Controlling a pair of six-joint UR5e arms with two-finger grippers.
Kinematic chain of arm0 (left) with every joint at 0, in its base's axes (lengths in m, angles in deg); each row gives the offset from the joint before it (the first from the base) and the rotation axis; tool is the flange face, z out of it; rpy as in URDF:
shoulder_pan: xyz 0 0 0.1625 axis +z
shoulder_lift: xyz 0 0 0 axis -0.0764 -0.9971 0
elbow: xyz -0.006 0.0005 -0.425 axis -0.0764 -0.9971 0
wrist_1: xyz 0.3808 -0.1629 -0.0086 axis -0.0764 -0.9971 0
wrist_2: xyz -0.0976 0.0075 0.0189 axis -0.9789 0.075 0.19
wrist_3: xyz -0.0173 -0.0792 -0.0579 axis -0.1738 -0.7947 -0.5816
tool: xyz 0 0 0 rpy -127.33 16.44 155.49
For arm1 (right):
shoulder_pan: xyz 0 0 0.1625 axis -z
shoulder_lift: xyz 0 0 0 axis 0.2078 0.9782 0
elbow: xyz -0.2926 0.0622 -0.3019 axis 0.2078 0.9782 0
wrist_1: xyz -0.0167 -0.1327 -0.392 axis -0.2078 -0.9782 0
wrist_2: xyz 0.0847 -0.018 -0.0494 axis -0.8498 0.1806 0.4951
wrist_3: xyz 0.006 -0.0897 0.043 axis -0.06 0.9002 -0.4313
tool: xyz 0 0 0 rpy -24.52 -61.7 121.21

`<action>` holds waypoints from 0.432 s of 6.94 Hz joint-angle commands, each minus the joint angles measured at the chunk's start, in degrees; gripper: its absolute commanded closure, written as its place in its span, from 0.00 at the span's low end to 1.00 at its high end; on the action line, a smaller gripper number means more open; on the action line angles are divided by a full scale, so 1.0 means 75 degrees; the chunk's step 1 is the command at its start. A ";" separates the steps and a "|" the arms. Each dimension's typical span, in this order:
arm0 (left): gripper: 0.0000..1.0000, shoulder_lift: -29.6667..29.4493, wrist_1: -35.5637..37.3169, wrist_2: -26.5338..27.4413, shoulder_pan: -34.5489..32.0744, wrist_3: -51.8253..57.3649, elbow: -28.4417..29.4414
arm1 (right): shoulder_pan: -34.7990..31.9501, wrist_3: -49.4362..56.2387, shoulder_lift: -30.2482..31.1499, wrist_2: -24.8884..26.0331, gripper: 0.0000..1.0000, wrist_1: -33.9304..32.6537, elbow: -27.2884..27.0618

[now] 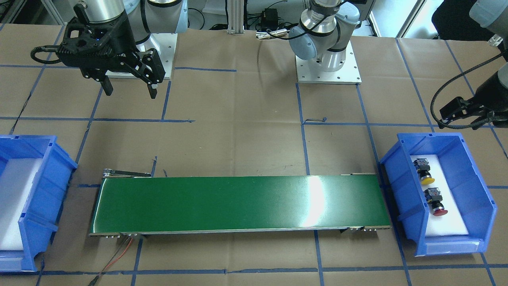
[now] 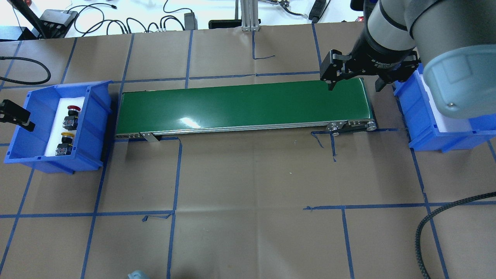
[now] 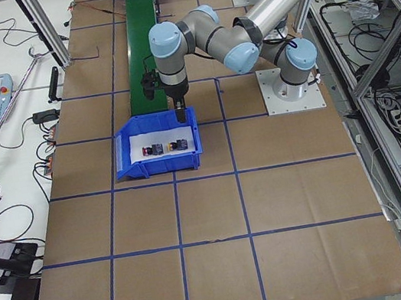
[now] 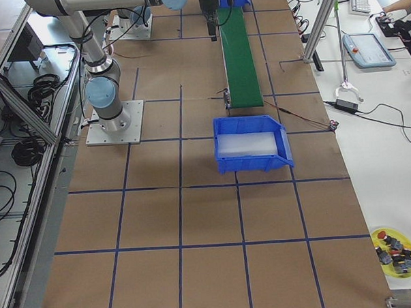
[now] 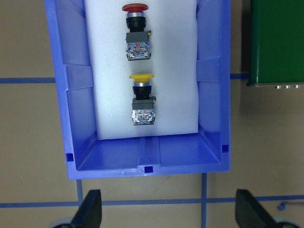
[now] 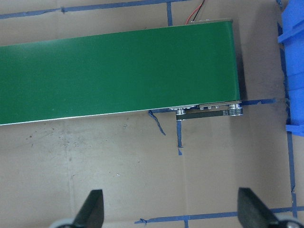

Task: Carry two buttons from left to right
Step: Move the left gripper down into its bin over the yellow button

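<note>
Two buttons lie on white foam in the blue left bin (image 5: pixel 213 95). The red button (image 5: pixel 136 33) is farther from my wrist and the yellow button (image 5: pixel 141 97) is nearer. They also show in the front view, yellow (image 1: pixel 425 172) and red (image 1: pixel 436 202). My left gripper (image 5: pixel 168 211) is open and empty, hovering over the table just outside the bin's robot-side wall. My right gripper (image 1: pixel 129 89) is open and empty, above the table on the robot's side of the green conveyor's (image 1: pixel 238 202) right end.
A second blue bin (image 1: pixel 59 174) with white foam and no parts stands past the conveyor's right end. Blue tape lines cross the brown paper. A yellow plate of spare parts (image 4: pixel 394 245) sits on a side table. Cables (image 1: pixel 119 254) trail from the conveyor.
</note>
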 commanded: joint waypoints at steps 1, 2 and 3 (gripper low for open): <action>0.01 -0.0438 0.1256 -0.0053 -0.0006 -0.0001 -0.0675 | -0.0002 0.0003 0.0003 -0.0002 0.00 0.0034 -0.0004; 0.01 -0.0684 0.1726 -0.0053 0.0005 -0.0001 -0.0876 | -0.0002 -0.0009 0.0003 -0.0014 0.00 0.0034 -0.0004; 0.01 -0.0931 0.2253 -0.0053 -0.0006 -0.0001 -0.1086 | -0.0002 -0.0009 0.0003 -0.0002 0.00 0.0034 -0.0004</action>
